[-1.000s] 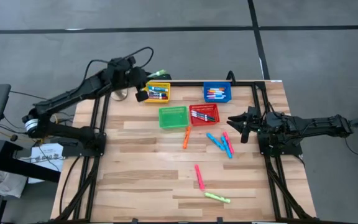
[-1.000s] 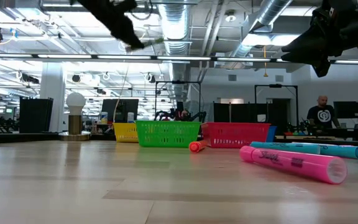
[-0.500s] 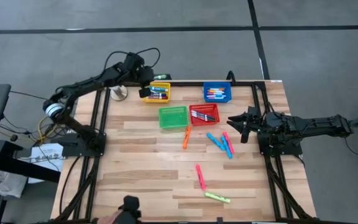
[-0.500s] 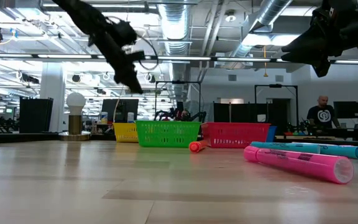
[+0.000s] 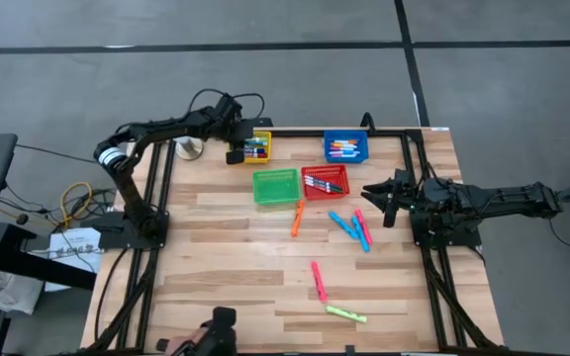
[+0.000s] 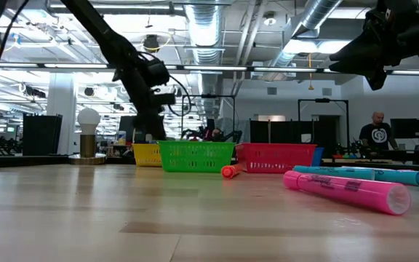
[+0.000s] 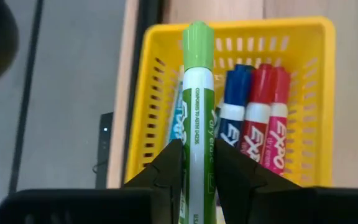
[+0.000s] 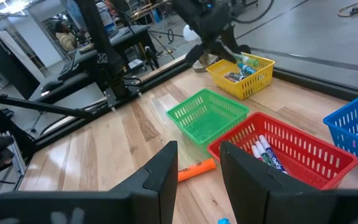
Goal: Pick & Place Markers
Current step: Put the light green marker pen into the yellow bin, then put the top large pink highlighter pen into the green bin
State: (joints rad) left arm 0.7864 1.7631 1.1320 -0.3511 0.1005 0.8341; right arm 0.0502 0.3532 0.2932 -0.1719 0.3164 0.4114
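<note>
My left gripper [image 7: 197,171] is shut on a white marker with a green cap [image 7: 197,93], right over the yellow basket [image 5: 256,147], which holds several more markers [image 7: 253,118]. In the low view it hangs just above that basket [image 6: 145,153]. My right gripper [image 5: 376,195] is open and waits in the air near the table's right edge, beside the red basket [image 5: 325,181]. Loose on the wood lie an orange marker [image 5: 296,220], two blue ones [image 5: 342,224], two pink ones [image 5: 317,281] and a yellow-green one [image 5: 345,314]. My left gripper pinches the green-capped marker by its white barrel [image 7: 196,152] between the two fingers [image 7: 166,174]. The marker lies along the fingers and sticks out past their tips, green cap end [image 7: 197,37] foremost. It slants down over the markers in the yellow basket; whether it touches them I cannot tell.
A green basket [image 5: 276,186] stands next to the red one, and a blue basket [image 5: 345,148] with markers is at the far edge. A black frame [image 5: 414,178] borders the table. A person's hand with a dark object [image 5: 211,331] shows at the near edge.
My left gripper, keeping the green-capped marker, has come down from high up to just above the yellow basket. The person's hand has appeared at the near edge.
</note>
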